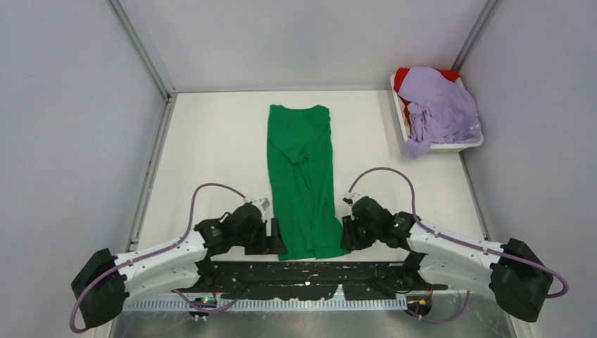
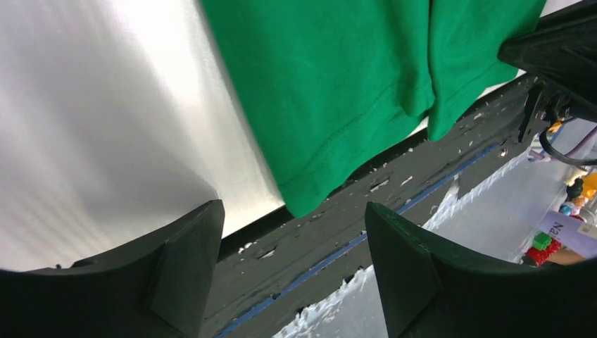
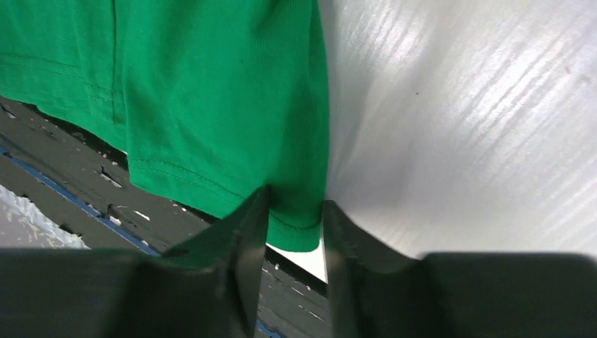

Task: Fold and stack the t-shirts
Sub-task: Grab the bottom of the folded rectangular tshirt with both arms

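White bench (image 1: 211, 141) is carrying the folded green t-shirt (image 1: 301, 183); right gripper (image 3: 294, 232) is closing on its hem corner, left gripper (image 2: 292, 253) is standing released beside it.

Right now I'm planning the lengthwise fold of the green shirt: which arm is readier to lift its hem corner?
Right. Its pincer already straddles the green shirt's hem corner; the left pincer stands open, short of the cloth.

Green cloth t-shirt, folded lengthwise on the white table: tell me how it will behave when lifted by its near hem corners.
The green cloth t-shirt will probably droop, since it lies limp and creased. It looks light and thin. The right gripper is closing on only a corner, so it may slip.
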`<state>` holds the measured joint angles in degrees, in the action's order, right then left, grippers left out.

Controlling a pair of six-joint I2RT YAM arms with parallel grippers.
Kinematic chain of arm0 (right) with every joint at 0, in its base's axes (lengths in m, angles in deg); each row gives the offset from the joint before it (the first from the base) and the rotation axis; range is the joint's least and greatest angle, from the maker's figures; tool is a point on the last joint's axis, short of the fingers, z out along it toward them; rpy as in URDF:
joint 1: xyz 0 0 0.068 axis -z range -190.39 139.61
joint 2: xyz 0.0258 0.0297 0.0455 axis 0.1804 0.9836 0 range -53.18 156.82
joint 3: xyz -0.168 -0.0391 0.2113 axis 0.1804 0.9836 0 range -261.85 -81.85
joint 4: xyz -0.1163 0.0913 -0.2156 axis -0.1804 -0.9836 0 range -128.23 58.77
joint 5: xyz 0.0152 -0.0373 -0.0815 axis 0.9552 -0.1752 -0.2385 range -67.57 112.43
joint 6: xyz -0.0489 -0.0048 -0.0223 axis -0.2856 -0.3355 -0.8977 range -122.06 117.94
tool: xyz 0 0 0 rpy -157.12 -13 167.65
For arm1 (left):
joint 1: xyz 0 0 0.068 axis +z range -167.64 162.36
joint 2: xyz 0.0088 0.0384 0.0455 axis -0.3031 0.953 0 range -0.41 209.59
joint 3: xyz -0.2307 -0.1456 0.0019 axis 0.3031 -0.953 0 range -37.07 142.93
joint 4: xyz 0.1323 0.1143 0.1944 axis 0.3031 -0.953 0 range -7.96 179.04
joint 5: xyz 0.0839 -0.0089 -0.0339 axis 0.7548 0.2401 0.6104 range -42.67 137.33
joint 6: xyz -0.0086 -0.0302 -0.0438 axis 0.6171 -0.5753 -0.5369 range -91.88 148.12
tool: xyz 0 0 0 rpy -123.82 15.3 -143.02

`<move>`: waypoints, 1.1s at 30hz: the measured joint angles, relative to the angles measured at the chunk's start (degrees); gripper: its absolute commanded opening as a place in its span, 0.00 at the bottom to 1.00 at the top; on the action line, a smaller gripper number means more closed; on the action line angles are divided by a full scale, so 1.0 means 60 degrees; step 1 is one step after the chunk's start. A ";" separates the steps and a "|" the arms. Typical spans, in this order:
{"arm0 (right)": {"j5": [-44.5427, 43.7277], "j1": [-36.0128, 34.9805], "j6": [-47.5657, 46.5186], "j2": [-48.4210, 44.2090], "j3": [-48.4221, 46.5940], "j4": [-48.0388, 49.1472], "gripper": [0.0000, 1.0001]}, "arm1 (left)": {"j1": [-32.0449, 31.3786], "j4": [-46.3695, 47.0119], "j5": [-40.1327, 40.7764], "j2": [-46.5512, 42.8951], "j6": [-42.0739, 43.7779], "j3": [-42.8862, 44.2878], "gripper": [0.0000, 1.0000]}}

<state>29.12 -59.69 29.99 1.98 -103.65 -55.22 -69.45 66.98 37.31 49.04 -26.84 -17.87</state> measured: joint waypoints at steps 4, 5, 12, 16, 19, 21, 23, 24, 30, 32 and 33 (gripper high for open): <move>0.0321 0.0004 0.0270 -0.0062 0.0208 0.0208 0.11 | -0.0514 0.0426 0.0182 0.0721 -0.0219 0.0175 0.64; 0.0368 0.0004 0.0423 -0.0160 0.0299 0.0208 0.09 | -0.0670 0.0441 0.0295 0.0903 -0.0299 0.0259 0.61; 0.0918 0.0007 0.1971 -0.1377 0.1086 0.0200 0.05 | -0.1373 0.0441 0.1209 0.1581 -0.0703 0.0583 0.45; 0.1064 0.0007 0.2568 -0.1891 0.1311 0.0135 0.05 | -0.1596 0.0517 0.1526 0.1880 -0.0878 0.0659 0.31; 0.1107 0.0007 0.2827 -0.1953 0.1315 0.0138 0.05 | -0.1887 0.0517 0.1727 0.2000 -0.0987 0.0688 0.28; 0.1115 0.0004 0.2954 -0.1953 0.1315 0.0138 0.05 | -0.2098 0.0488 0.1836 0.2000 -0.1035 0.0688 0.28; 0.1115 0.0004 0.3031 -0.1967 0.1315 0.0138 0.05 | -0.2295 0.0455 0.1920 0.1989 -0.1067 0.0688 0.28; 0.1115 0.0004 0.3067 -0.1978 0.1315 0.0138 0.05 | -0.2357 0.0430 0.1945 0.1971 -0.1071 0.0692 0.26; 0.1111 0.0004 0.3187 -0.2273 0.1319 0.0131 0.05 | -0.2499 0.0098 0.1989 0.1909 -0.1071 0.0688 0.00; 0.1111 0.0004 0.3177 -0.2397 0.1315 0.0087 0.05 | -0.2499 -0.0062 0.1953 0.1814 -0.1020 0.0692 0.00; 0.1100 0.0004 0.3155 -0.2463 0.1304 0.0029 0.05 | -0.2495 -0.0120 0.1891 0.1694 -0.1005 0.0692 0.00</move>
<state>35.73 -59.67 48.92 -12.80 -95.82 -55.04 -84.43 66.25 48.65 59.20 -32.88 -13.72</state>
